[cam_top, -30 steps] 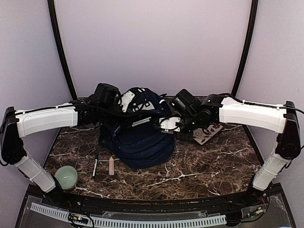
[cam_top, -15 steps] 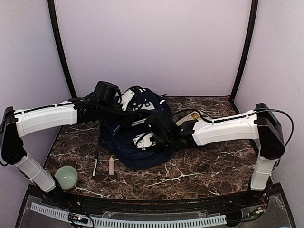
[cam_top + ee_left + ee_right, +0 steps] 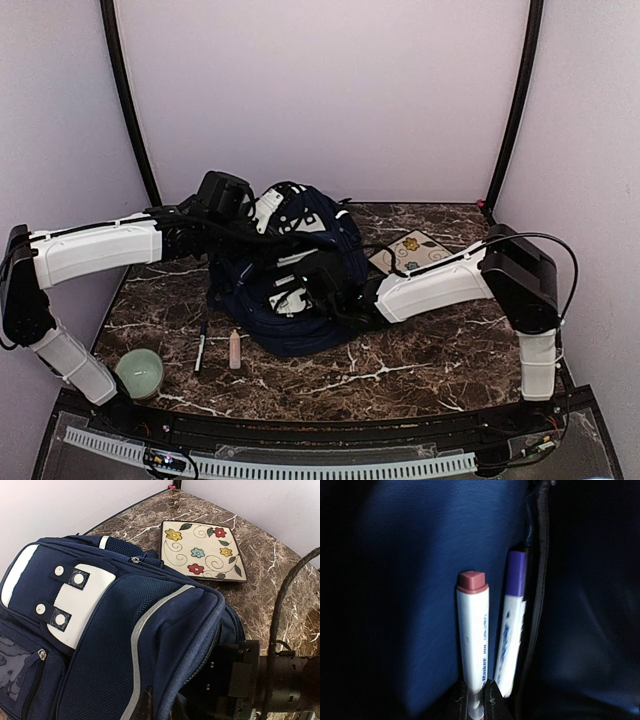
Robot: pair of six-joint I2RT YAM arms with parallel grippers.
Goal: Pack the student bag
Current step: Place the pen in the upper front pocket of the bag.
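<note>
"Reading the student bag (image 3: pixel 295 295) first," I tell the bench. "It lies slumped at the middle-back of the table (image 3: pixel 450 340), one compartment open. The left gripper (image 3: pixel 157 707) is clamped tight on the lip of that opening, holding it apart."

"And the right? A second ago it was over by the plate."

"Changed. The right arm has swung across from there and now reaches into the opening. The right gripper (image 3: pixel 476 697) is nearly closed on a red-capped marker (image 3: pixel 472 640), upright against the dark blue interior. A purple-capped marker (image 3: pixel 514 625) stands just beside it, along a seam. Touching or not, I cannot tell."

"So one item is going in?"

"My reading: the marker is at the drop point, not released. The flowered plate (image 3: pixel 412 248), uncovered now that the arm has left, sits to the right of the bag. Near the front left, a pen (image 3: pixel 201 345), a small pink tube (image 3: pixel 235 350) and a green cup (image 3: pixel 140 372) wait outside. Packing is under way, well short of done."
</note>
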